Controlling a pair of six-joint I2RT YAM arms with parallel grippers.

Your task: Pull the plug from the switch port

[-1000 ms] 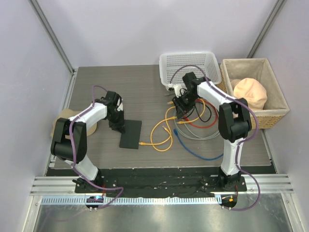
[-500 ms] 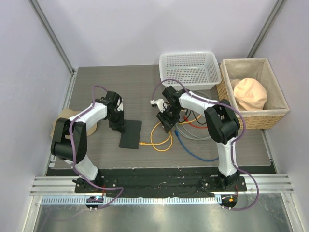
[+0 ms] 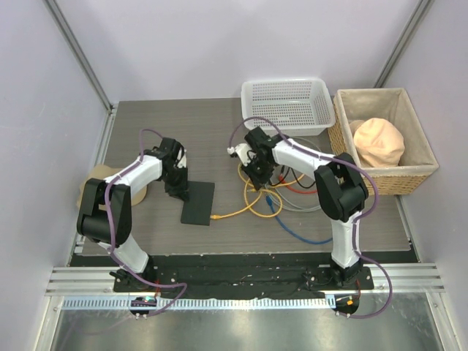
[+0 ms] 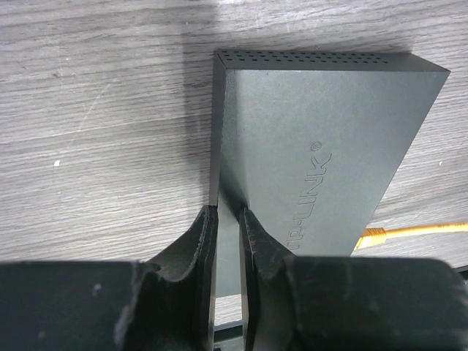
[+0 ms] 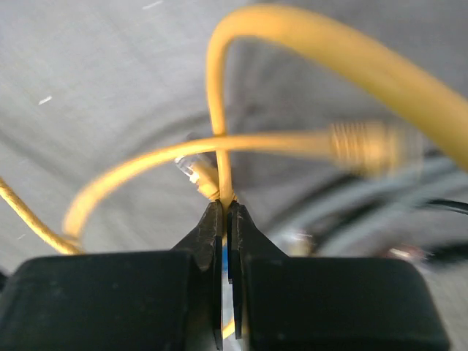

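The switch [image 3: 199,202] is a flat black box lying left of centre on the table. My left gripper [image 3: 178,187] is shut on its far left edge; in the left wrist view the fingers [image 4: 227,213] pinch the switch's [image 4: 322,139] thin side. A yellow plug [image 3: 216,217] sits at the switch's near right edge and also shows in the left wrist view [image 4: 373,235]; the socket itself is hidden. Its yellow cable [image 3: 241,208] runs right to my right gripper [image 3: 256,178], which is shut on the cable [image 5: 219,110] at the fingertips [image 5: 225,206].
A tangle of blue [image 3: 300,234], grey, red and black cables lies right of the yellow one. A white mesh basket [image 3: 287,102] stands at the back. A wicker basket [image 3: 409,175] with a peach cushion is at the right. A tan round object [image 3: 95,186] lies at the left.
My right gripper moved left from near the white basket to the yellow cable and now holds it. The yellow loop is still there. The left arm has not moved.
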